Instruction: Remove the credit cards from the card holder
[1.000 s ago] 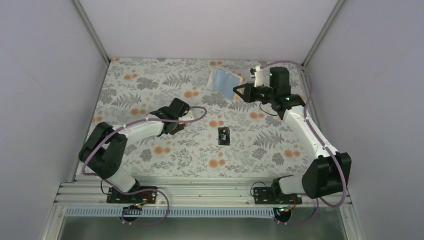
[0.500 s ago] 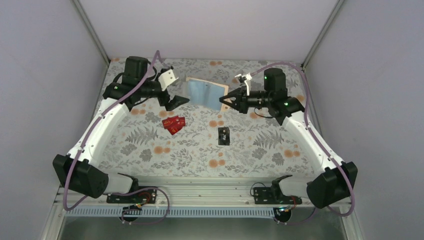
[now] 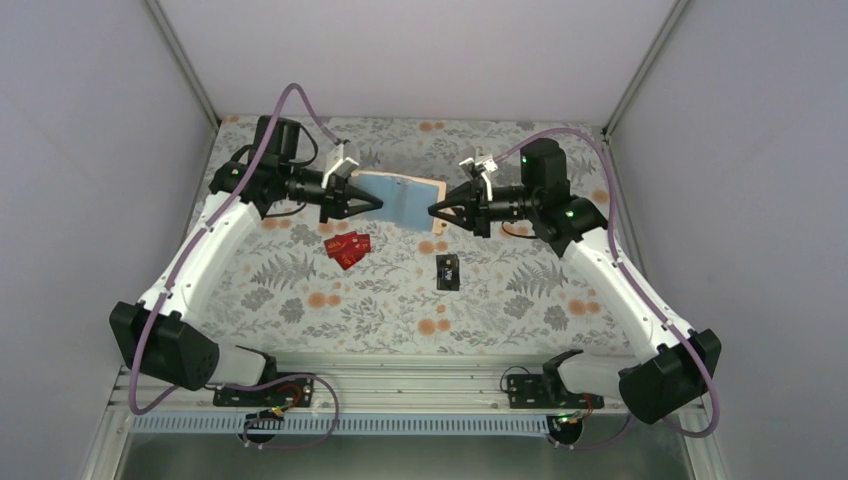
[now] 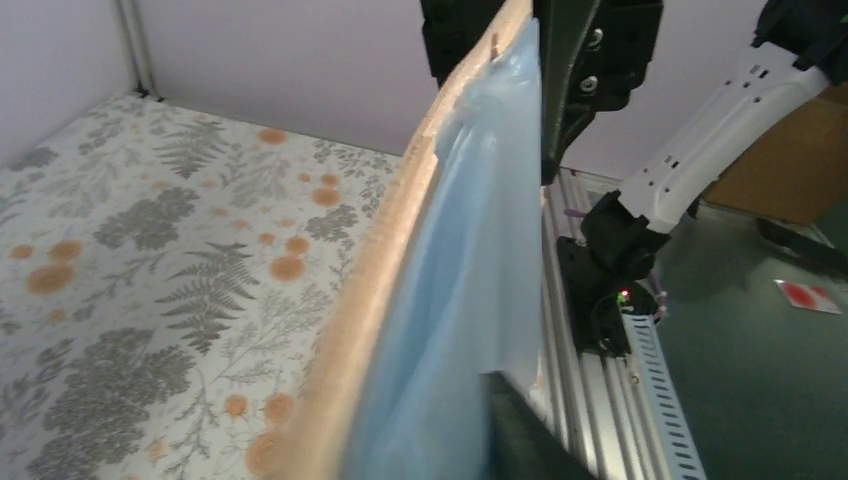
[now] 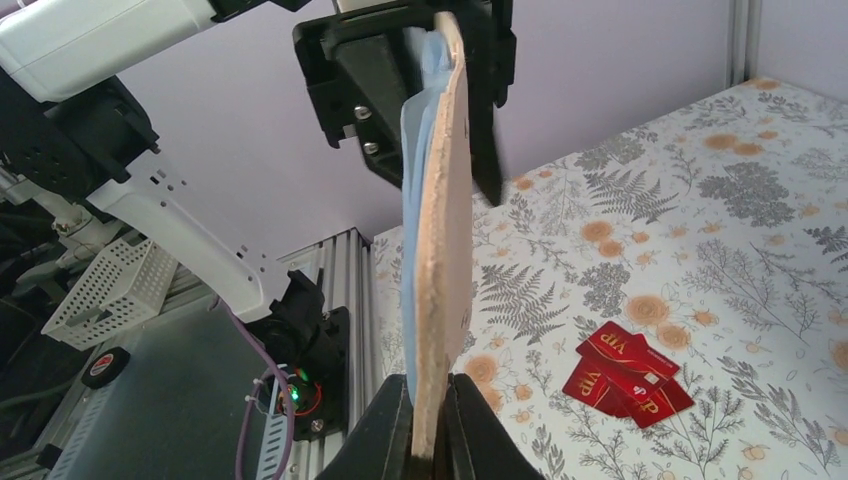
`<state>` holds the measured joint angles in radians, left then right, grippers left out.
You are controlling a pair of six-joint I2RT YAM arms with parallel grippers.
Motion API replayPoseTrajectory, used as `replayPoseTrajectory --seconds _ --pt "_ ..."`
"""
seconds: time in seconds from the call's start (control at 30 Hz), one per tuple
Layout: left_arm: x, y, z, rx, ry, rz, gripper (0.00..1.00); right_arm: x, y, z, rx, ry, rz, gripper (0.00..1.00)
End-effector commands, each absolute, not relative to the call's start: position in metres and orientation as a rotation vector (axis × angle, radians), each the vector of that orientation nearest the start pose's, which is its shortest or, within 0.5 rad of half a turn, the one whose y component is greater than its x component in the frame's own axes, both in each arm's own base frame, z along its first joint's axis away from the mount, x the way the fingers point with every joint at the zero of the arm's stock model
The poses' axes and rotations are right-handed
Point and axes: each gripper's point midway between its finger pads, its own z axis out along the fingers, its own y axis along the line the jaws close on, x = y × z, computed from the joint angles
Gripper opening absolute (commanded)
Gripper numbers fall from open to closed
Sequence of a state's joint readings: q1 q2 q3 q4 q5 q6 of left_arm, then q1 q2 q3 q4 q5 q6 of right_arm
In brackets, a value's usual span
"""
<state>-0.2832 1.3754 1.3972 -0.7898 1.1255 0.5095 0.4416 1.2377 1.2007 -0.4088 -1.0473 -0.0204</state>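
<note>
The card holder (image 3: 405,200), tan outside and pale blue inside, hangs flat in the air above the far middle of the table. My right gripper (image 3: 437,212) is shut on its right edge; in the right wrist view both fingers pinch the holder (image 5: 440,250) at the bottom. My left gripper (image 3: 368,201) stands around the holder's left edge, one dark finger (image 4: 520,440) lying against the blue face (image 4: 450,280). Whether it presses does not show. Three red credit cards (image 3: 347,247) lie overlapped on the table below the left gripper. A black card (image 3: 447,270) lies nearer the middle.
The table carries a floral cloth (image 3: 520,290). Grey walls close it in at the back and both sides. An aluminium rail (image 3: 420,385) with both arm bases runs along the near edge. The red cards (image 5: 628,378) lie right of the holder in the right wrist view.
The left arm rose from the table, leaving the red cards there, and has moved onto the holder's left edge with its jaws narrowing. The right gripper carried the holder left and higher.
</note>
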Motion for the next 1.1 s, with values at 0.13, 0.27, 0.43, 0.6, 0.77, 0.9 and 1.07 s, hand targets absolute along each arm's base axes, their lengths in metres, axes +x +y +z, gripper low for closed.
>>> replayPoseTrajectory --seconds 0.13,0.27,0.43,0.6,0.77,0.9,1.07 --pt "0.237 -0.236 0.364 1.321 1.494 -1.201 0.02 0.246 0.266 0.363 -1.031 1.635 1.108 0.39" --pt "0.226 -0.235 0.373 1.356 1.442 -1.208 0.02 0.26 0.253 0.36 -0.942 1.654 1.016 0.43" --pt "0.22 -0.233 0.372 1.381 1.42 -1.196 0.02 0.262 0.252 0.353 -0.949 1.661 0.997 0.5" --pt "0.22 -0.234 0.368 1.389 1.411 -1.203 0.02 0.273 0.256 0.357 -0.903 1.674 0.999 0.58" --pt "0.224 -0.239 0.369 1.389 1.406 -1.211 0.02 0.26 0.281 0.369 -0.95 1.559 1.036 0.67" --pt "0.226 -0.246 0.365 1.399 1.421 -1.213 0.02 0.251 0.302 0.378 -1.005 1.486 1.057 0.69" --pt "0.231 -0.247 0.367 1.383 1.442 -1.196 0.02 0.235 0.322 0.379 -1.098 1.442 1.1 0.64"
